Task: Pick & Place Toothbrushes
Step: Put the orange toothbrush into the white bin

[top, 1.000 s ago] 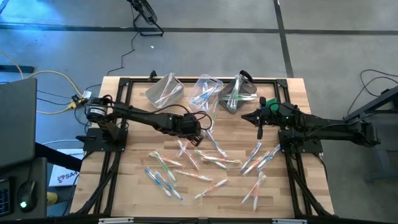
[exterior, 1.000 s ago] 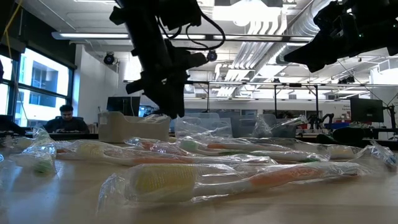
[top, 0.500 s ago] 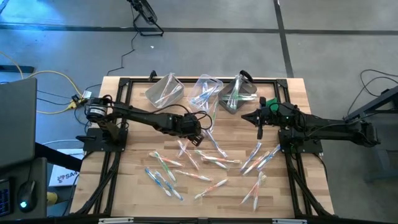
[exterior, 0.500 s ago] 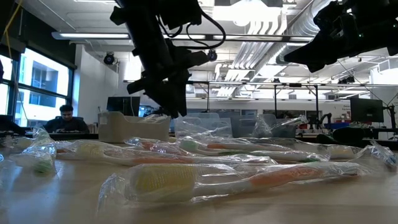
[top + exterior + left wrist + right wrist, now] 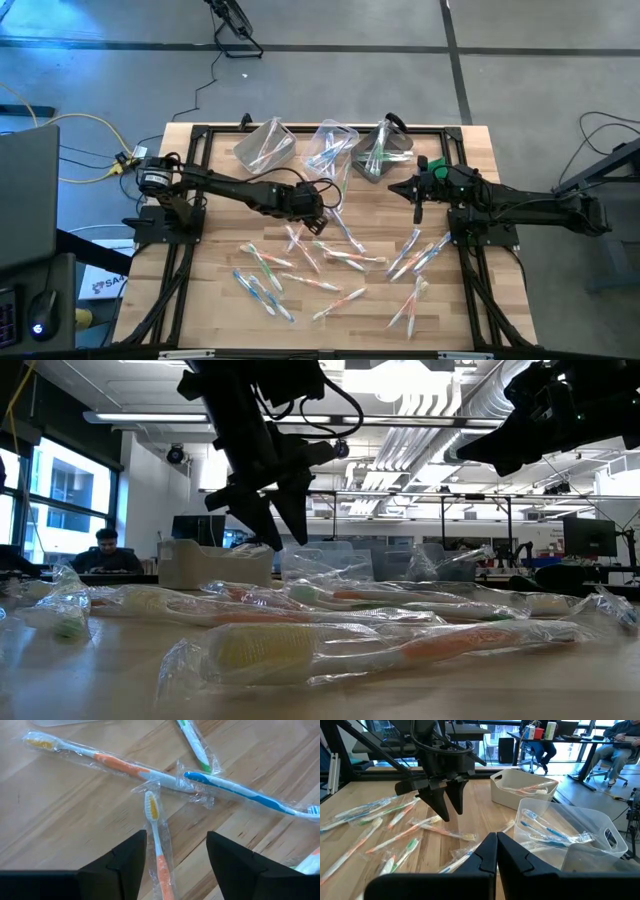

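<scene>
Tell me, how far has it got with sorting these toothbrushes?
Partway. The bins already hold some toothbrushes. Nothing is held: the left gripper hovers open over an orange toothbrush, and the right gripper waits shut. Many toothbrushes lie loose on the table.

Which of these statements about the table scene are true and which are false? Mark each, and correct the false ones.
1. The left gripper is open above an orange-handled toothbrush. True.
2. The right gripper is holding a toothbrush. False: it is shut and empty, away from the loose brushes.
3. Three bins stand along the table's far edge. True.
4. All the bins are empty. False: wrapped toothbrushes lie in them.
5. A blue-handled toothbrush lies on the table. True.
</scene>
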Tool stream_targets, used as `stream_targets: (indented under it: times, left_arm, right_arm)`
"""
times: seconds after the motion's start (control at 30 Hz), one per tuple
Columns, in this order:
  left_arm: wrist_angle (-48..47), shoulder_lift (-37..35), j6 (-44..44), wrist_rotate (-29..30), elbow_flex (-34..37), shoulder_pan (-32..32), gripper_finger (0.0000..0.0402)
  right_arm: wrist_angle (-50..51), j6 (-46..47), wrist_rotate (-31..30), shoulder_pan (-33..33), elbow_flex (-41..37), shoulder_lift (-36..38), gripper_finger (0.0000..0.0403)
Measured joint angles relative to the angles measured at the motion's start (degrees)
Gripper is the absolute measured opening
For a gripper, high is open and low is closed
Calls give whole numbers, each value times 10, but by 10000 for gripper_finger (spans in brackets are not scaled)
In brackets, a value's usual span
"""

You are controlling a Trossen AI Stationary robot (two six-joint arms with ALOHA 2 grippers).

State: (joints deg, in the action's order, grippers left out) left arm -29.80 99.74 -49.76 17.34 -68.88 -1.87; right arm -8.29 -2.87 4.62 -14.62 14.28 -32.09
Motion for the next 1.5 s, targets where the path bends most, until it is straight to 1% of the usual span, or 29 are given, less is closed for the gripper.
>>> stream_targets:
  times: [0.27, 0.5, 0.8, 0.87, 0.93, 1.0, 1.07, 1.27, 1.5]
  left_arm:
    - [0, 0, -1, 0, 0, 0, 204]
    - [4, 5, -30, 1, 0, 0, 204]
    - [4, 20, -31, 1, 1, 0, 204]
    - [18, 31, -31, 1, -1, 0, 204]
    - [8, 36, -31, 1, 2, 0, 204]
    - [29, 48, -31, 2, -1, 0, 204]
    - [24, 58, -31, 2, 0, 0, 204]
    - [57, 89, -31, 2, -1, 0, 204]
    - [61, 100, -31, 5, 1, 0, 204]
  right_arm:
    - [3, 0, 0, 0, 0, 0, 2]
    - [5, -4, 0, 0, 0, 0, 2]
    - [4, -4, 0, 0, 0, 0, 2]
    - [3, -4, 0, 0, 0, 0, 2]
    - [3, -4, 0, 0, 0, 0, 2]
    - [3, -4, 0, 0, 0, 0, 2]
    - [3, -4, -1, 0, 0, 0, 2]
    - [3, -4, -2, 0, 0, -1, 2]
    - [3, -4, -2, 0, 0, -1, 2]
